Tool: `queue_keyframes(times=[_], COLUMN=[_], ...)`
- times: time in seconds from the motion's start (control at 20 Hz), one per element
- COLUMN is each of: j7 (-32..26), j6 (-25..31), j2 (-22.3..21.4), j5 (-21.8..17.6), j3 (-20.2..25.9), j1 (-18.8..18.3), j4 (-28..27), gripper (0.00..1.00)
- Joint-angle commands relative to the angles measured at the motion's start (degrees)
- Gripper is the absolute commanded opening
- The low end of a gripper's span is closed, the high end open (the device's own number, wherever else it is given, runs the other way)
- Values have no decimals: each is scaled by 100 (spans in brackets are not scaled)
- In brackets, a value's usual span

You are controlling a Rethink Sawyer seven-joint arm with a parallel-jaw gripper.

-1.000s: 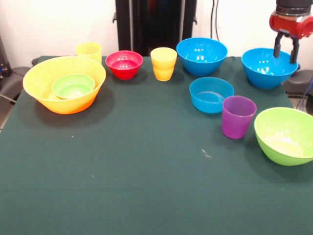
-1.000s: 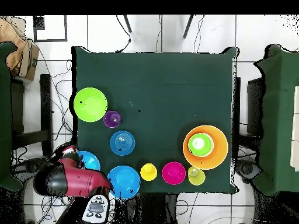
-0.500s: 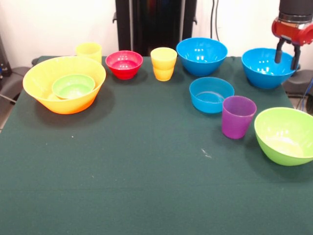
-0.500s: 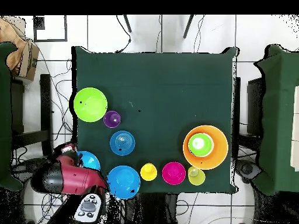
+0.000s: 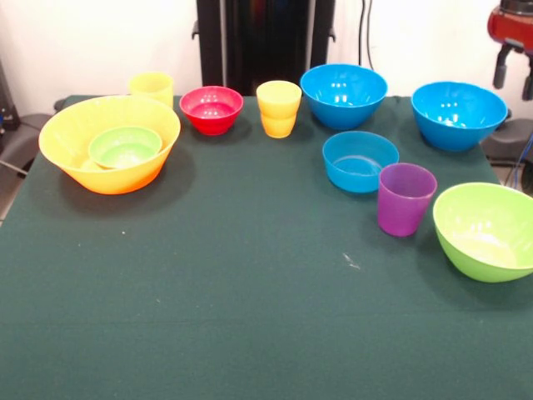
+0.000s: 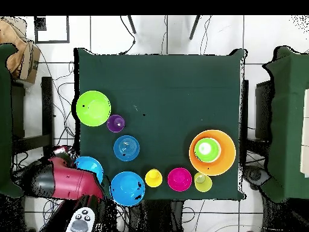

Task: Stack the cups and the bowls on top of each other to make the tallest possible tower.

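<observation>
The tower is the huge orange-yellow bowl (image 5: 117,178) with the small green bowl (image 5: 125,147) nested in it, at the left. Along the far edge stand a yellow cup (image 5: 151,86), the small red bowl (image 5: 211,108), a second yellow cup (image 5: 278,108) and two large blue bowls (image 5: 343,95) (image 5: 460,113). Nearer lie the shallow blue bowl (image 5: 360,160), the purple cup (image 5: 405,198) and the lime green bowl (image 5: 487,230). My gripper (image 5: 515,75) hangs open and empty, above and right of the right-hand blue bowl, beyond the table's edge.
In the overhead view the red arm (image 6: 60,182) reaches past the table's left side beside a blue bowl (image 6: 89,167). Cables and chairs surround the green table (image 6: 169,84). A black pedestal (image 5: 265,42) stands behind the far edge.
The gripper has risen from over the right-hand blue bowl and swung outward past the table's edge, still open and empty. No bowl or cup has moved.
</observation>
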Motion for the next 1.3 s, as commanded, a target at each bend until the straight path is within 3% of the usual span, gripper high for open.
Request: queue_keyframes(times=[0.05,0.45,1.3], j7=[1223,967,972], j6=[764,45,-543], j2=[-55,153,420], j5=[344,415,271], j3=[2,432,678], j1=[-13,-262,-393], j4=[-473,-178,-15], gripper=[100,100,100])
